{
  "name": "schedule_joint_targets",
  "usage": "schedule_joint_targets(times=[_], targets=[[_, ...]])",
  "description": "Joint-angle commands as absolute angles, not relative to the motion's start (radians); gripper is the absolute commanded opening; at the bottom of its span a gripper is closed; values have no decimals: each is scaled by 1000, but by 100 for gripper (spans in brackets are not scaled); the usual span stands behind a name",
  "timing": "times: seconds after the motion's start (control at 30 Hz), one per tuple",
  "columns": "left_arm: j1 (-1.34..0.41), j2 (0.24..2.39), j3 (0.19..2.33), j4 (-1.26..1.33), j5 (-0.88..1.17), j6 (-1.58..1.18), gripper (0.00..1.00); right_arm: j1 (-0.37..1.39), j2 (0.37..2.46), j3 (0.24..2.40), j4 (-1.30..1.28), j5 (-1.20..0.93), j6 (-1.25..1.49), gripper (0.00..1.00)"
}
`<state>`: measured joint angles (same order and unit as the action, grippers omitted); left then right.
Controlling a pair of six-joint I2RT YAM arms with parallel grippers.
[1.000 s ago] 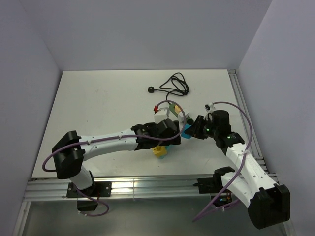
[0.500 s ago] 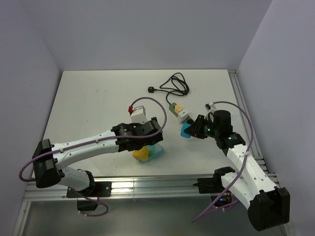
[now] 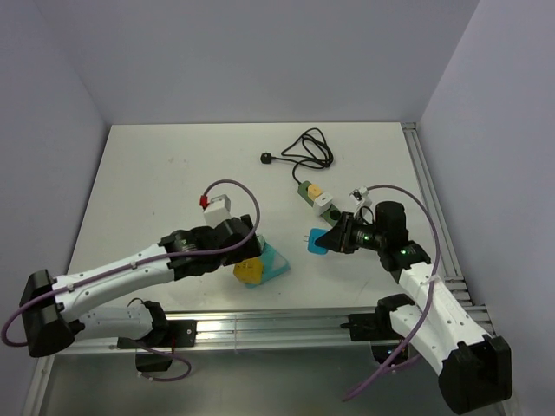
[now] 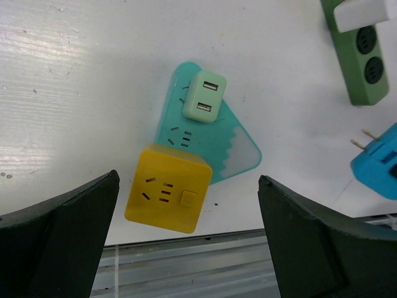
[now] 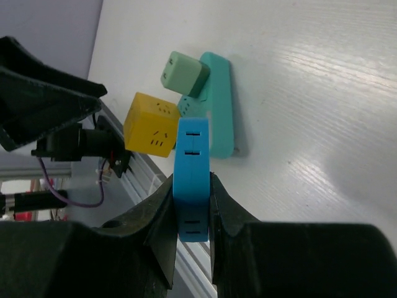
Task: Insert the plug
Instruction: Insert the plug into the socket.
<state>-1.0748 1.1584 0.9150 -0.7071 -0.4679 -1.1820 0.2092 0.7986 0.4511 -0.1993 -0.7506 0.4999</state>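
My right gripper (image 3: 329, 238) is shut on a flat blue plug (image 3: 314, 241), held above the table with its prongs pointing left; the right wrist view shows the plug (image 5: 192, 180) clamped between both fingers. A teal power strip (image 4: 214, 149) lies near the table's front edge. It carries a pale green USB adapter (image 4: 205, 94) and a yellow cube socket (image 4: 169, 195). My left gripper (image 4: 188, 180) is open and empty above the yellow cube (image 3: 250, 271). The teal strip (image 3: 275, 262) lies left of the blue plug.
A green power strip (image 3: 309, 191) with a white plug in it lies behind the right gripper. A coiled black cable (image 3: 310, 149) with a black plug (image 3: 267, 157) lies further back. The metal rail of the table's front edge (image 4: 205, 261) is just beside the yellow cube.
The left arm pulled back to the left, bringing the teal strip and yellow cube with it, and now hovers open over them. The right gripper carried the blue plug slightly left and nearer.
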Motion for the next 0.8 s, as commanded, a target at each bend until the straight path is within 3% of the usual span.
schedule_joint_targets(times=[0.0,0.23,0.4,0.77], targets=[[-1058,1098,899,-656,-426,-1173,100,244,773,433,-106,-819,500,0],[-1028,1118,888,-684,-335,-1170,100,484,729,336,92,-655,538,0],[-982,1071,824,-663,-267,-1189,99,541,655,238,216,-543,560,0],[-839,999,747,-655,-167,-1189,99,799,520,58,505,-250,385,0]])
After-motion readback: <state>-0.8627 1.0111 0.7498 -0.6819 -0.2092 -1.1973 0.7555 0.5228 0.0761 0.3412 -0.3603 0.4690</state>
